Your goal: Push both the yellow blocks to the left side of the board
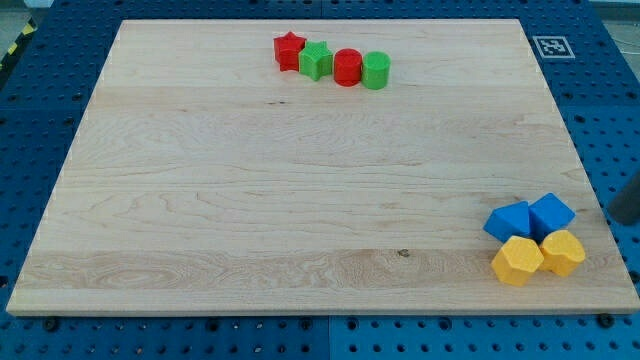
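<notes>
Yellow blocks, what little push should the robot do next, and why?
Probably bring my tip down behind the right yellow block, then push toward the view's left. Both yellow blocks sit at the board's bottom right corner, touching, with the other yellow block leftward and two blue blocks just above.

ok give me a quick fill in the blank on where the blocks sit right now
1. The two yellow blocks lie near the view's bottom ____ corner of the board.
2. The two blocks just above them are ____.
3. The row at the view's top begins, from the left, with a red ____.
4. My tip is to the view's ____ of the blue blocks.

Missing words: right; blue; star; right
</notes>
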Action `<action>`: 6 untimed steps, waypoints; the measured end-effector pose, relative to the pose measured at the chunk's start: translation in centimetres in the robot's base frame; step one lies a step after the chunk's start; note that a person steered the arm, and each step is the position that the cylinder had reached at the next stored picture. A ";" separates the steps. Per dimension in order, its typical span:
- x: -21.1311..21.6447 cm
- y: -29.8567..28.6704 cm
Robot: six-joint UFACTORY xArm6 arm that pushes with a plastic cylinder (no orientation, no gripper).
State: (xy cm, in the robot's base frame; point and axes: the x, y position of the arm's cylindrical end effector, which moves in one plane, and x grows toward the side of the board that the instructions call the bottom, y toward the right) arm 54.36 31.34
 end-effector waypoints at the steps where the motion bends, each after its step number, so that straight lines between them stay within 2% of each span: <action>1: 3.0 -0.4; 6: 4.0 -9.0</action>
State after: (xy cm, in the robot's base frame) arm 58.39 22.35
